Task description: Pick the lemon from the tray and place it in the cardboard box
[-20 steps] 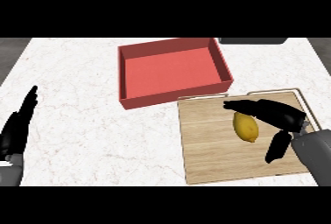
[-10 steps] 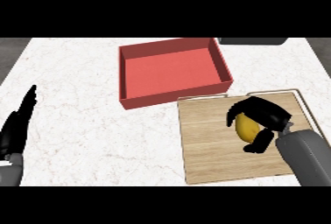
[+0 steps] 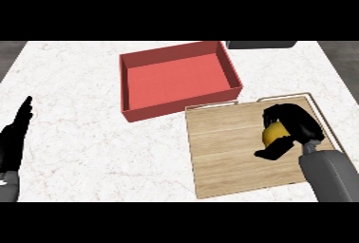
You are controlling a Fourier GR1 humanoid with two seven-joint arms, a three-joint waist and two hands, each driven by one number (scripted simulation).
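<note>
The right robot hand [image 3: 293,124] comes in from about 5 o'clock on its grey forearm [image 3: 329,173] and sits over the right half of the light wooden rectangular tray [image 3: 224,156]. Its black fingers arch over the top of the small yellow lemon [image 3: 273,134] and its thumb [image 3: 275,149] hooks under the fruit's near side, so the hand is closed around the lemon, which shows only as a yellow patch between them. The lemon is over the tray's right half; whether it touches the wood cannot be told. The open red rectangular cardboard box [image 3: 176,78] lies at about 11 o'clock from the tray, just beside its far-left corner, on the white marbled counter [image 3: 91,142]. The left robot hand [image 3: 13,142] rests at 9 o'clock near the view's edge, fingers straight and pointing up, holding nothing.
</note>
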